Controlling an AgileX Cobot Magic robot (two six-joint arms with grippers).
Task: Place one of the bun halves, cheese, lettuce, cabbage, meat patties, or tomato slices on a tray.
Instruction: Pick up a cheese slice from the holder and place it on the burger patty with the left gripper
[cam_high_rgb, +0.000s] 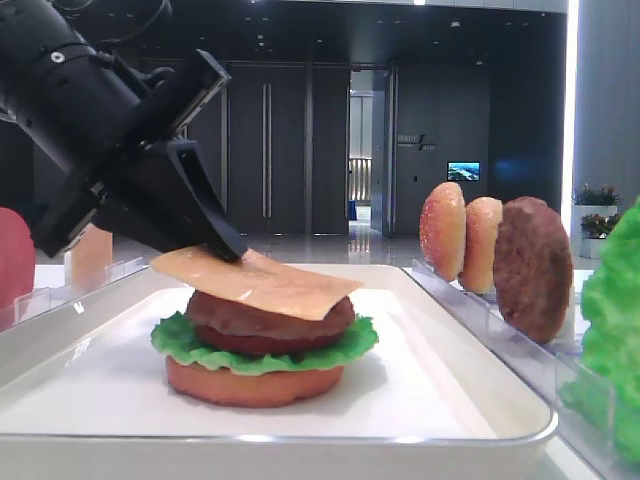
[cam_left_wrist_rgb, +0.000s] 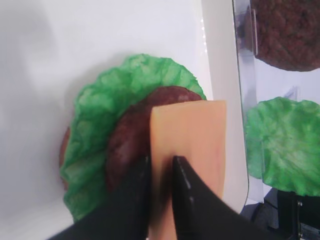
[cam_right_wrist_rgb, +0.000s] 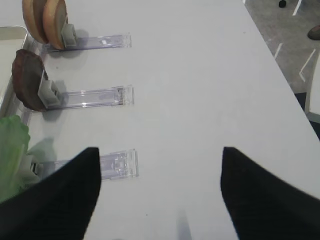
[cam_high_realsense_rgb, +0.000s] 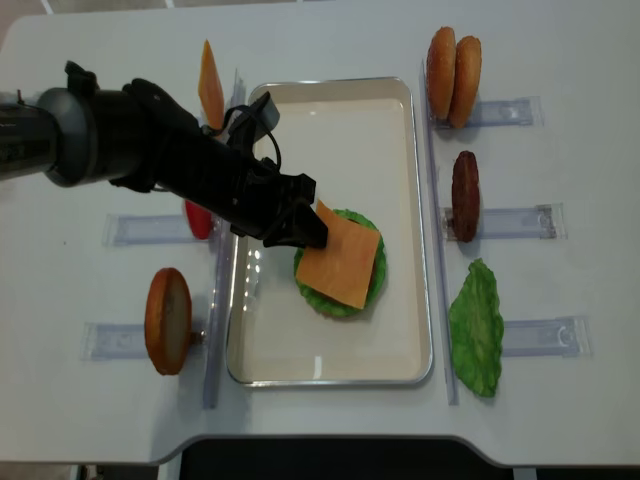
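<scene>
The cheese (cam_high_realsense_rgb: 341, 263) lies on top of a meat patty (cam_high_rgb: 268, 322), tilted, its near edge lifted where my left pincer (cam_left_wrist_rgb: 161, 167) pinches it between narrowly set fingers (cam_left_wrist_rgb: 137, 182). Under the patty sits a lettuce leaf (cam_left_wrist_rgb: 102, 112), and under that a bun half (cam_high_rgb: 253, 385), the whole stack resting near the middle of the white tray (cam_high_realsense_rgb: 330, 360).

To the right of the tray, clear racks (cam_high_realsense_rgb: 525, 221) on the bench (cam_high_realsense_rgb: 560, 150) hold two bun halves (cam_high_realsense_rgb: 452, 75) on edge, a second patty (cam_high_realsense_rgb: 465, 195) and another lettuce leaf (cam_high_realsense_rgb: 477, 328). To the left stand a spare cheese slice (cam_high_realsense_rgb: 210, 92), a tomato slice (cam_high_realsense_rgb: 198, 220) and one more bun half (cam_high_realsense_rgb: 168, 320).

My right pincer (cam_right_wrist_rgb: 160, 195) hangs spread wide over bare bench, gripping nothing.
</scene>
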